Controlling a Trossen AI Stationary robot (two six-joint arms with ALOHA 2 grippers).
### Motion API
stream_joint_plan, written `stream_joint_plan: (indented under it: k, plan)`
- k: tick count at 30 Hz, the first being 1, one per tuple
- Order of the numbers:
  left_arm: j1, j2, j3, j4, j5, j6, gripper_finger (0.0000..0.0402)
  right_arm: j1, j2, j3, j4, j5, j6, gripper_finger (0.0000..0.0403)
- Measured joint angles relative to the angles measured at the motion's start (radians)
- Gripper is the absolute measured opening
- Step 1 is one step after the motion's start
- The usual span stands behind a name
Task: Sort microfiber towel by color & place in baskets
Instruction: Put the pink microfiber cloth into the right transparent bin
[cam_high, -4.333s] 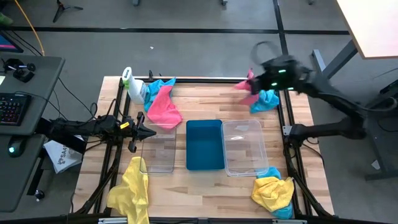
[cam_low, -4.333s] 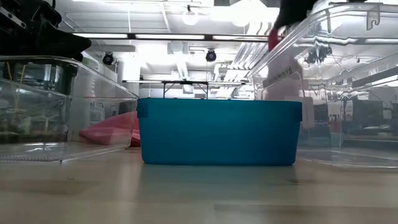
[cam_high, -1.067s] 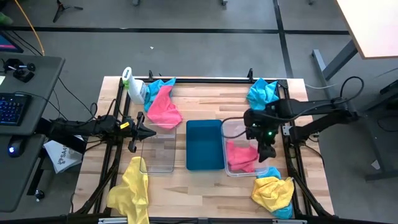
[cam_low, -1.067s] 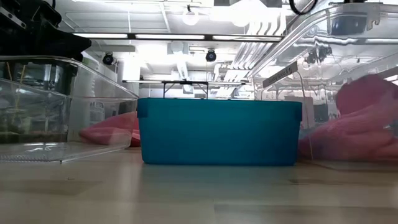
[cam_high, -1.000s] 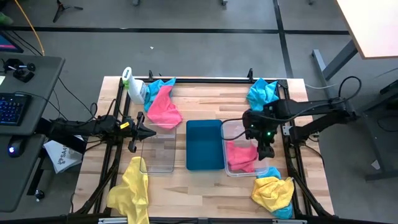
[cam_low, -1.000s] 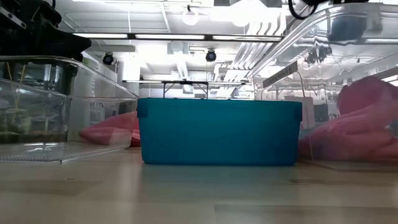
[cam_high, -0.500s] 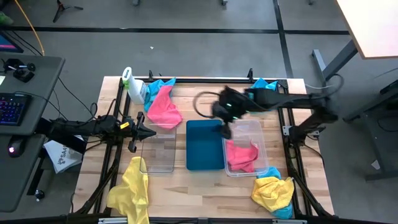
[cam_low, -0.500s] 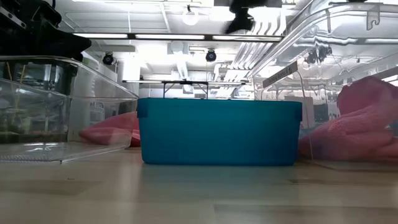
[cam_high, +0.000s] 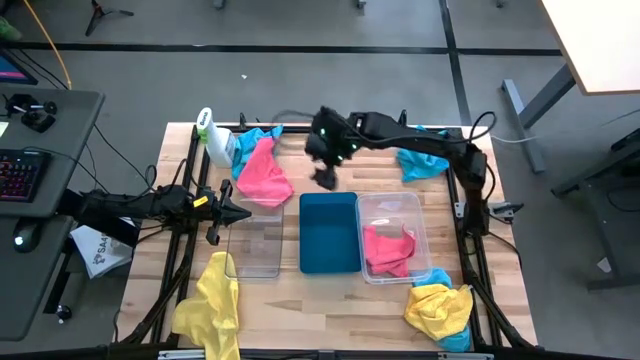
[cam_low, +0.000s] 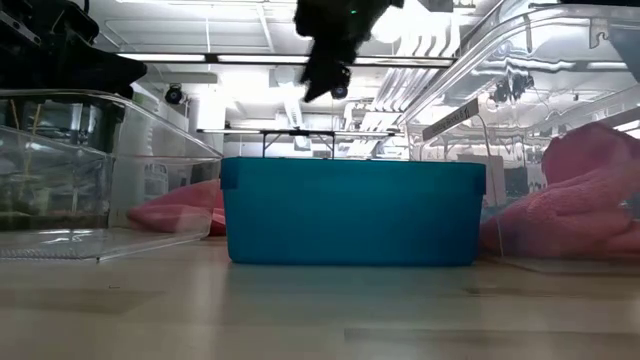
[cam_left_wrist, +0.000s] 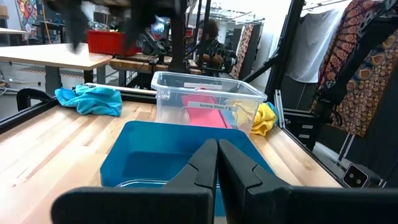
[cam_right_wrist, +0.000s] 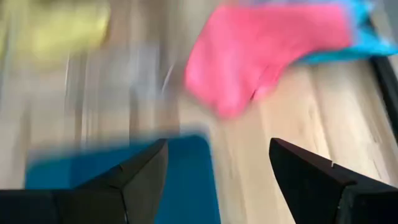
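Note:
My right gripper (cam_high: 325, 178) (cam_right_wrist: 217, 180) hangs open and empty above the table, just past the far edge of the teal basket (cam_high: 329, 232). A pink towel (cam_high: 263, 172) (cam_right_wrist: 261, 56) lies to its left, partly over a cyan towel (cam_high: 258, 137). Another pink towel (cam_high: 388, 248) lies inside the right clear basket (cam_high: 392, 197). My left gripper (cam_high: 240, 212) (cam_left_wrist: 217, 162) stays shut at the left clear basket (cam_high: 250, 262). A yellow towel (cam_high: 210, 305) hangs over the near left edge. A cyan towel (cam_high: 425, 160) lies far right. A yellow and cyan heap (cam_high: 440, 308) lies near right.
A white spray bottle (cam_high: 213, 137) with a green top lies at the far left corner beside the cyan towel. Black frame rails (cam_high: 470, 250) run along the table's left and right sides. Bare wood (cam_high: 330, 300) shows in front of the three baskets.
My right gripper has swung from above the right clear basket toward the table's far left, passing the teal basket's far end toward the pink towel there, its fingers still apart. The pink towel in the right clear basket lies where it was.

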Motion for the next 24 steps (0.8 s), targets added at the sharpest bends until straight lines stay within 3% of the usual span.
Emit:
stream_joint_plan:
  k: [4, 7, 13, 24]
  plan:
    - [0.000, 0.000, 0.000, 0.000, 0.000, 0.000, 0.0001, -0.024, 0.064, 0.001, 0.207, 0.011, 0.316, 0.0275]
    - [0.000, 0.000, 0.000, 0.000, 0.000, 0.000, 0.0001, -0.018, 0.130, 0.001, 0.292, 0.040, 0.438, 0.0275]
    - [0.000, 0.000, 0.000, 0.000, 0.000, 0.000, 0.0001, 0.000, 0.283, -0.001, 0.363, 0.059, 0.556, 0.0275]
    - [0.000, 0.000, 0.000, 0.000, 0.000, 0.000, 0.0001, 0.038, 0.447, -0.003, 0.477, 0.221, 0.613, 0.0275]
